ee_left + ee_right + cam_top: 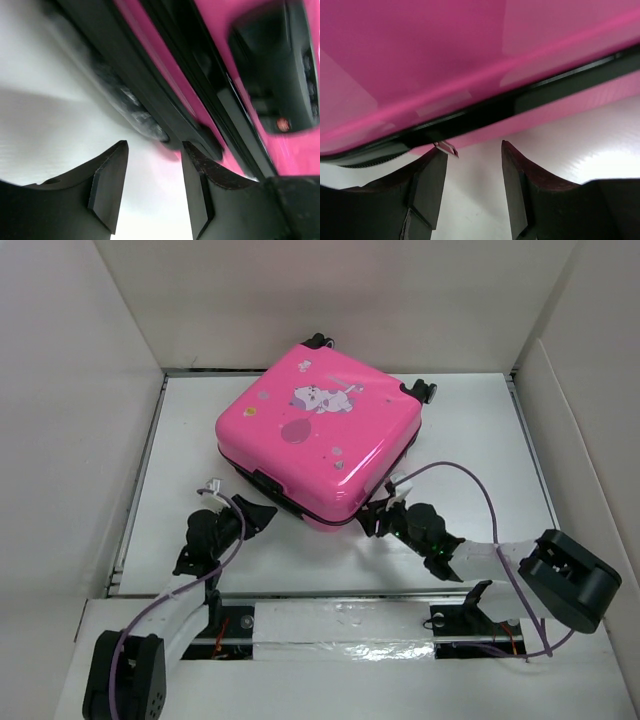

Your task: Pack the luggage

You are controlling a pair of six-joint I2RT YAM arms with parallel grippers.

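Observation:
The pink luggage (318,430) lies flat and closed on the white table, cartoon print up, caster wheels at its far side. My left gripper (262,513) is open at its near-left edge, beside the black zipper band (165,107) and a black handle recess (277,75); nothing is between its fingers (107,185). My right gripper (380,521) is open at the near-right edge, just below the zipper seam (485,112). A small metal zipper pull (446,148) hangs by the tip of its left finger (427,187), not gripped.
White walls enclose the table on the left, back and right (80,420). A taped rail (340,625) runs along the near edge between the arm bases. Purple cables (480,490) loop over both arms.

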